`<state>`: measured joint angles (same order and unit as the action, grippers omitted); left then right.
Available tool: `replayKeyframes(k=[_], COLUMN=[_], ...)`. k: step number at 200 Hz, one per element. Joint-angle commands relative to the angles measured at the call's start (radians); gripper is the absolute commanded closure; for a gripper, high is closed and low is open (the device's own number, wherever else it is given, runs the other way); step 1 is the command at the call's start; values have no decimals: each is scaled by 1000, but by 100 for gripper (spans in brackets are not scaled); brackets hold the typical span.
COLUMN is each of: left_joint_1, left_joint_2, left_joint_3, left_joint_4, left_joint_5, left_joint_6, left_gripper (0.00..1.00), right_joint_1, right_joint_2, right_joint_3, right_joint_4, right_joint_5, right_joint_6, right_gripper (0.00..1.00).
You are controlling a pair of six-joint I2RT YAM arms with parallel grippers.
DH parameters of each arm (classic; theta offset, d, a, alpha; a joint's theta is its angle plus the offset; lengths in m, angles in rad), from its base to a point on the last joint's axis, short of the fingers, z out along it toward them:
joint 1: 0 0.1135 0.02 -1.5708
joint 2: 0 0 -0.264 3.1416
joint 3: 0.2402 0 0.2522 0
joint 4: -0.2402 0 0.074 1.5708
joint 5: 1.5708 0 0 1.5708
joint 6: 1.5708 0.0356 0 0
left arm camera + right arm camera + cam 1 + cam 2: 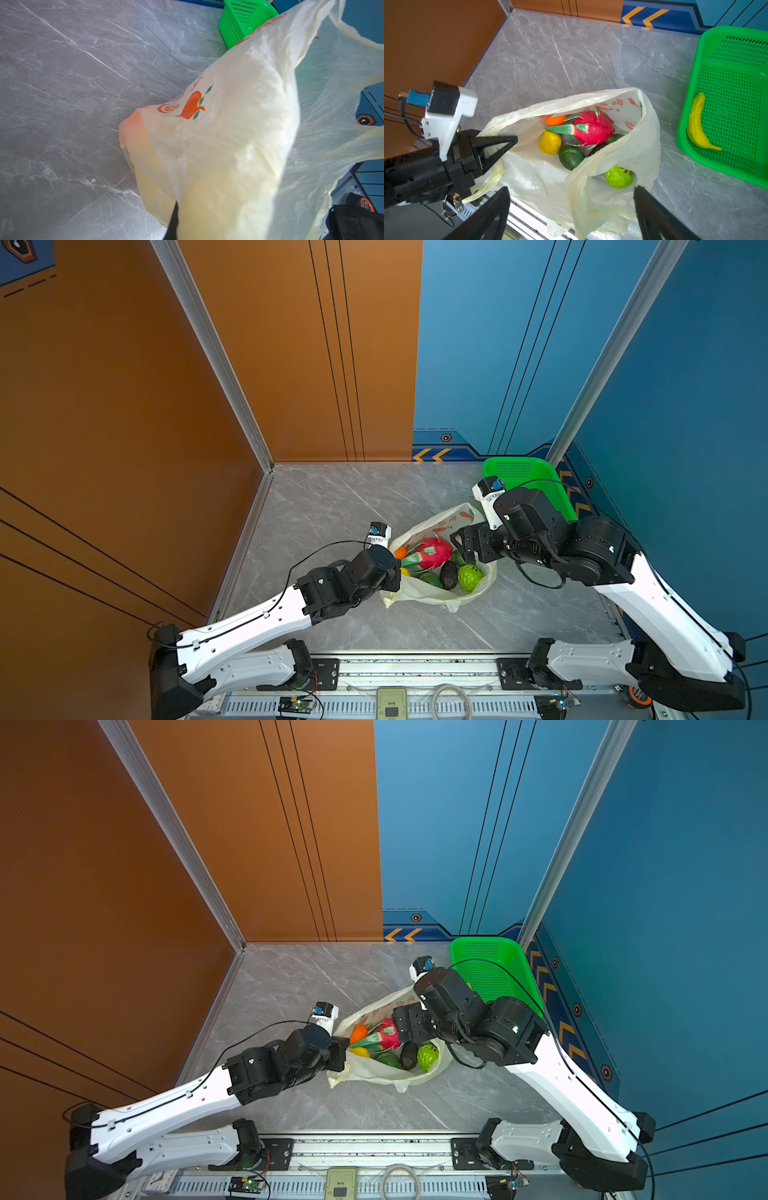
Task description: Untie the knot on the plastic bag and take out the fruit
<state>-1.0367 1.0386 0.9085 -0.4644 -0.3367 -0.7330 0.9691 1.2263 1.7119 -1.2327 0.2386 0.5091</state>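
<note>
Left gripper [506, 145]: clamped on the rim of the thin cream-yellow plastic bag [542, 182], on the grey table. Knot looks undone; mouth gapes. Fruit inside: pink-red dragon fruit [591, 128], yellow lemon [550, 142]. Right gripper [571, 188]: jaws wide, above the mouth. Yellow banana [697, 124] already in green mesh basket [733, 104]. Step, likely: unloading. Next: descend, close on the bag's rim.

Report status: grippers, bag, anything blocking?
Left gripper shut on plastic bag rim, mouth open. Right gripper open above fruit. Banana in basket. Loose flap partly covers fruit.
</note>
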Motion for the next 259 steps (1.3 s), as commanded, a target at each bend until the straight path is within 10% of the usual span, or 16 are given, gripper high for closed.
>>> replayKeyframes(k=[1, 26, 49, 99, 146, 259], left_joint_1=[-18, -18, -20, -19, -20, 1], left_joint_2=[-25, -29, -28, -27, -23, -65], left_joint_3=[10, 10, 9, 5, 8, 2], left_joint_4=[3, 1, -3, -6, -9, -56], left_joint_5=[10, 7, 3, -9, -3, -9], left_joint_6=[13, 12, 12, 12, 13, 19], left_gripper=[100, 100, 100, 100, 100, 100], right_joint_1=[81, 132, 114, -338, -836, -956], right_joint_2=[52, 123, 122, -148, -271, -63], right_joint_3=[18, 5, -10, -235, -476, -739], right_joint_4=[-129, -166, -130, 20, 89, 369], right_joint_5=[187, 364, 415, -4, -477, -328], right_joint_6=[56, 47, 32, -31, -163, -242], right_gripper=[7, 15, 49, 99, 100, 100])
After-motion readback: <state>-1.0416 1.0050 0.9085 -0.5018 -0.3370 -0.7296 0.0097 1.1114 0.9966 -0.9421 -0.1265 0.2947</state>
